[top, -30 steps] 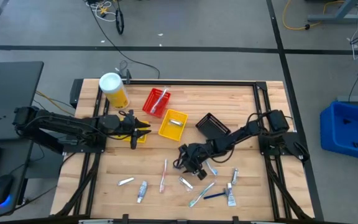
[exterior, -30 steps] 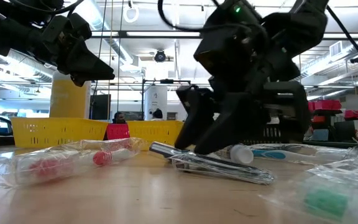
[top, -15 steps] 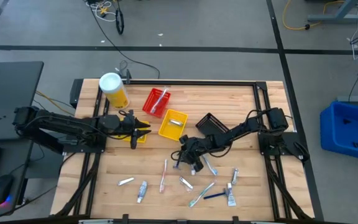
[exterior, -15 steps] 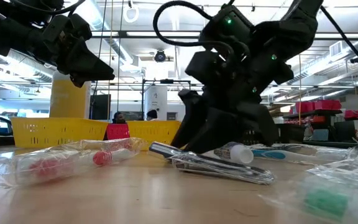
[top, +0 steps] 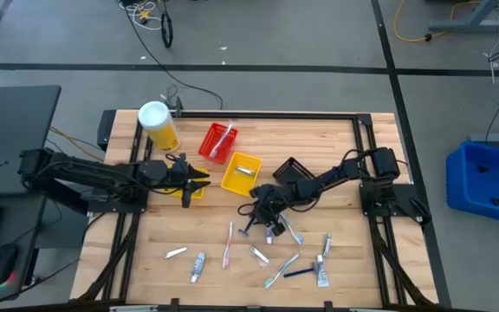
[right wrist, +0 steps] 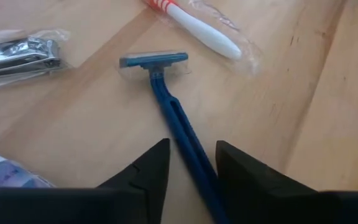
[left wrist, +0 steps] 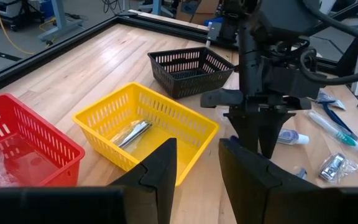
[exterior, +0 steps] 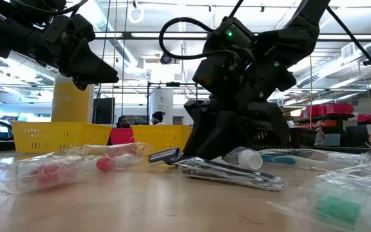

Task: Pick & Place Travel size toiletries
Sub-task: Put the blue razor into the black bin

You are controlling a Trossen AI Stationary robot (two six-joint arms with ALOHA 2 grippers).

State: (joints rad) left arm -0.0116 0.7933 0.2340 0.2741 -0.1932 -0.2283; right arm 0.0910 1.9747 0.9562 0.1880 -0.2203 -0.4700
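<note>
My right gripper (top: 258,217) is near the table's middle, part open and closing around a blue razor (right wrist: 166,99). Loose toiletries lie flat on the wood around it and toward the near edge: a pink toothbrush (top: 229,244), white tubes (top: 198,266), a green toothbrush (top: 280,270), a bagged white toothbrush (right wrist: 194,28) and a bagged metal clipper (right wrist: 17,53). A bagged item lies in the yellow bin (left wrist: 135,132). My left gripper (top: 203,180) hangs open in the air just left of the yellow bin (top: 242,173), touching nothing. My right gripper has the razor's blue handle (right wrist: 188,146) between its two fingers, not yet gripped, slanting down at it. The handle runs lengthwise out from between the fingers, with the head (right wrist: 154,60) pointing away from the gripper. The head (exterior: 166,155) is low over the wood; whether it touches, I cannot tell.
A red bin (top: 217,141), the yellow bin and a black bin (top: 297,176) stand in a row across the table's far half. A large yellow canister with a white lid (top: 158,126) stands at the far left corner. Bare wood lies at the near left.
My right gripper has moved a short way toward the far edge and the yellow bin, staying part open, and the razor has stayed where it was. My left arm has kept still.
</note>
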